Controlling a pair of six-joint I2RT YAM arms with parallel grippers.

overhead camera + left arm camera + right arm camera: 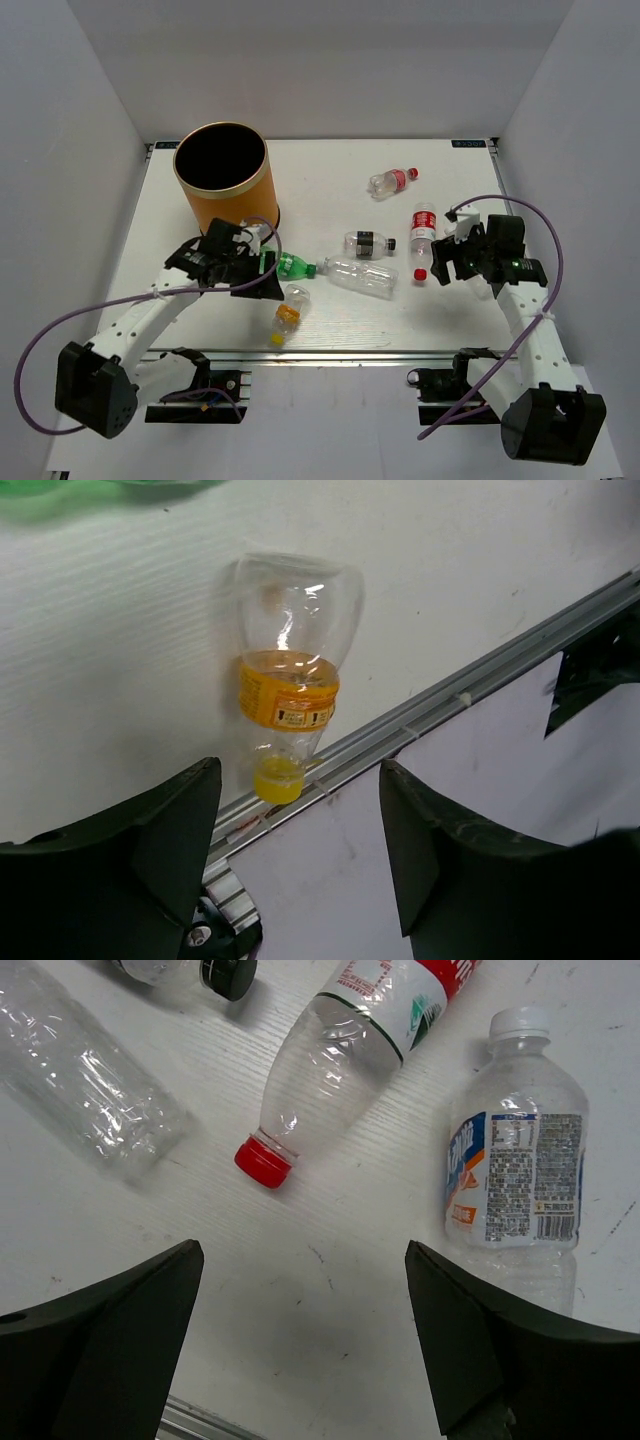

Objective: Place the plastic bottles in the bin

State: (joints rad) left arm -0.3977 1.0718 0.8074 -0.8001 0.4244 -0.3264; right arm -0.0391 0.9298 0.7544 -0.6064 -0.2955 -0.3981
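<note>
The orange-yellow bin (222,190) stands at the far left. My left gripper (266,274) is open and empty just in front of it, near the green bottle (293,265). In the left wrist view my left gripper (298,772) is above the orange-label bottle (288,685), which also shows in the top view (288,312). My right gripper (441,263) is open and empty. In the right wrist view it (302,1252) hovers over bare table between a red-capped bottle (345,1055) and a blue-white-label bottle (520,1185). A clear bottle (361,277), a dark-label bottle (368,241) and a red-label bottle (392,181) lie mid-table.
White walls close in the table on the left, back and right. An aluminium rail (340,352) runs along the near table edge; it also shows in the left wrist view (450,690), just beyond the orange bottle's cap. Purple cables loop from both arms.
</note>
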